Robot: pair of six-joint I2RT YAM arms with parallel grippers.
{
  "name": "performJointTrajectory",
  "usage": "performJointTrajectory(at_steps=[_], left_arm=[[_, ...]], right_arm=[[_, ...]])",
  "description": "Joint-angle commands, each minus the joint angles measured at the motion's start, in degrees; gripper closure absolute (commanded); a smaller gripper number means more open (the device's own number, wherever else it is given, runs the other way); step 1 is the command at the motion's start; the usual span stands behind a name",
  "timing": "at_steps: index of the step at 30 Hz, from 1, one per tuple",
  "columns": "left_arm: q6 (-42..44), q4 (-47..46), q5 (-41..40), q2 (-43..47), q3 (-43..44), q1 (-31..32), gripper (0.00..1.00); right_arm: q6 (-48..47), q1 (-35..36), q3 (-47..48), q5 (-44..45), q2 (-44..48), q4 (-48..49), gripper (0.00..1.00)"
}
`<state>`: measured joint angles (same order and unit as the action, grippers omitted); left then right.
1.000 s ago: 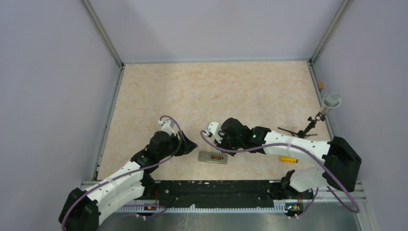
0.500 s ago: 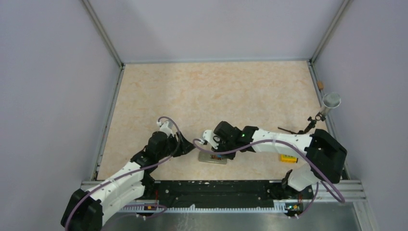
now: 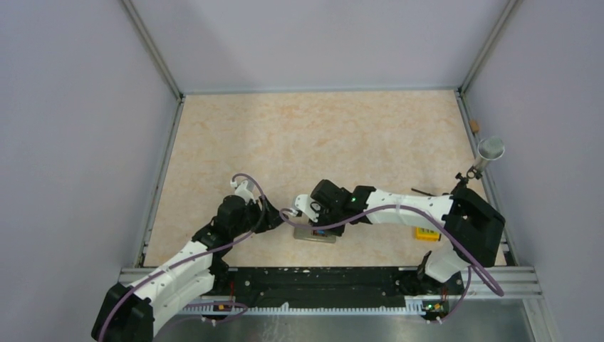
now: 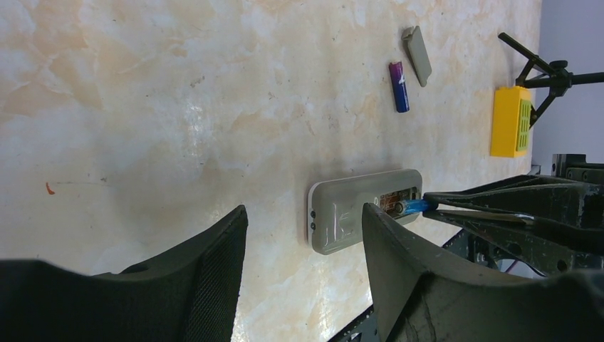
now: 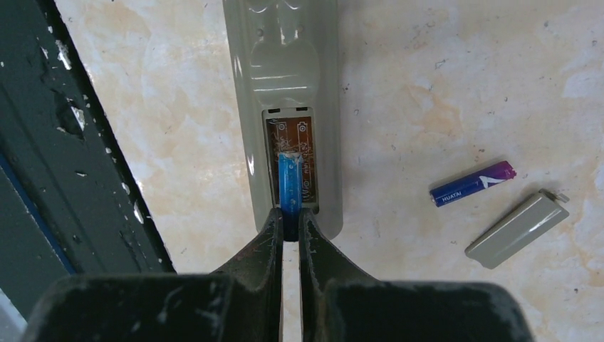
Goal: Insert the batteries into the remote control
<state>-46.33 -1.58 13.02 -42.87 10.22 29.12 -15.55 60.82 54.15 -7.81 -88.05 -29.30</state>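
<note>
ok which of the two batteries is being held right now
The battery pinched by the right gripper, its tip in the open back of the remote. The other battery lies loose on the table beside the grey cover.

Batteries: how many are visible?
2. One battery is pinched by the right gripper in the remote control recess; the other battery lies loose on the table beside the detached cover.

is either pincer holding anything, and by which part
The right pincer grips a battery by its near end, the far end over the recess of the remote. The left pincer is open and holds nothing.
</note>
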Motion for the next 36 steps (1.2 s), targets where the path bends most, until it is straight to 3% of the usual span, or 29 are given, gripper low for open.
performJointTrajectory(at_steps=[1,36], left_arm=[[0.6,-2.3,1.0,0.5,-0.7,-0.5,0.39],[0.9,-3.6,2.1,-0.4,-0.3,-0.7,0.39]], right_arm=[[-1.9,1.2,2.9,-1.6,-0.7,-0.2,1.0],[-3.8,3.0,5.8,-0.5,-4.9,-2.8,0.95]])
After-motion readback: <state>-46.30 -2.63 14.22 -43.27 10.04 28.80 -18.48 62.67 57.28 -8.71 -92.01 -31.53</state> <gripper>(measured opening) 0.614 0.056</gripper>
